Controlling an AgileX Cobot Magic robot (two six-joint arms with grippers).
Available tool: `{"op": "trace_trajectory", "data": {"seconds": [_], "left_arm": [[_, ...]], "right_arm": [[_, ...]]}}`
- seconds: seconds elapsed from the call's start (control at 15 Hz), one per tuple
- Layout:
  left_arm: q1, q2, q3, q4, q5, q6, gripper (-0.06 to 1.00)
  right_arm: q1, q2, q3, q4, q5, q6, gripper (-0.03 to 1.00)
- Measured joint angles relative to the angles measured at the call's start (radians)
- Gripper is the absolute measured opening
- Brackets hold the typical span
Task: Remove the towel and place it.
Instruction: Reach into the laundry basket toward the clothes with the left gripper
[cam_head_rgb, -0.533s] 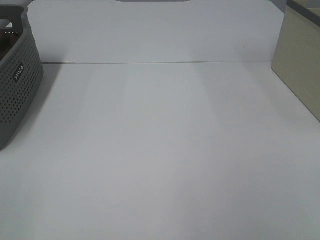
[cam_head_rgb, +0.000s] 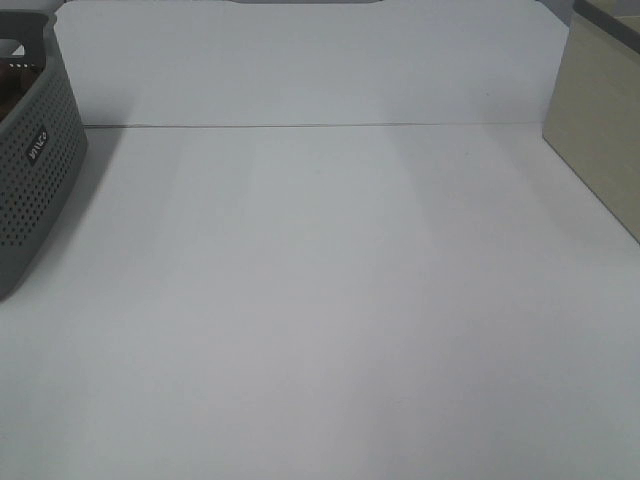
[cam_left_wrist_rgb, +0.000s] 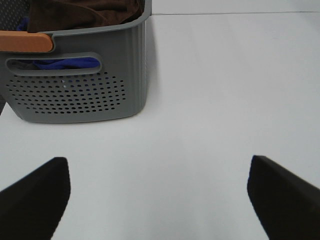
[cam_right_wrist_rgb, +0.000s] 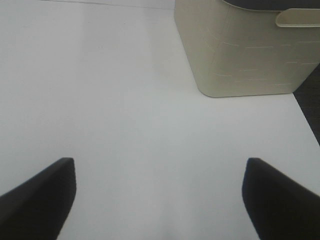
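Observation:
The dark reddish-brown towel (cam_left_wrist_rgb: 85, 11) lies bunched inside the grey perforated basket (cam_left_wrist_rgb: 75, 95), seen in the left wrist view; a sliver of it shows in the basket (cam_head_rgb: 35, 150) at the left edge of the exterior view. My left gripper (cam_left_wrist_rgb: 160, 200) is open and empty over the white table, short of the basket. My right gripper (cam_right_wrist_rgb: 160, 200) is open and empty over the table, short of a beige bin (cam_right_wrist_rgb: 240, 50). Neither gripper shows in the exterior view.
A blue cloth (cam_left_wrist_rgb: 70, 63) shows through the basket's handle slot, and an orange handle (cam_left_wrist_rgb: 25, 42) sits on its rim. The beige bin (cam_head_rgb: 600, 120) stands at the right edge. The white table (cam_head_rgb: 330, 300) spreads between basket and bin.

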Motion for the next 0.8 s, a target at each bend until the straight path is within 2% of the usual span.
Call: {"op": "trace_trajectory", "data": {"seconds": [0.8], "left_arm": [[0.000, 0.000, 0.000, 0.000, 0.000, 0.000, 0.88]], "right_arm": [[0.000, 0.000, 0.000, 0.000, 0.000, 0.000, 0.86]]}}
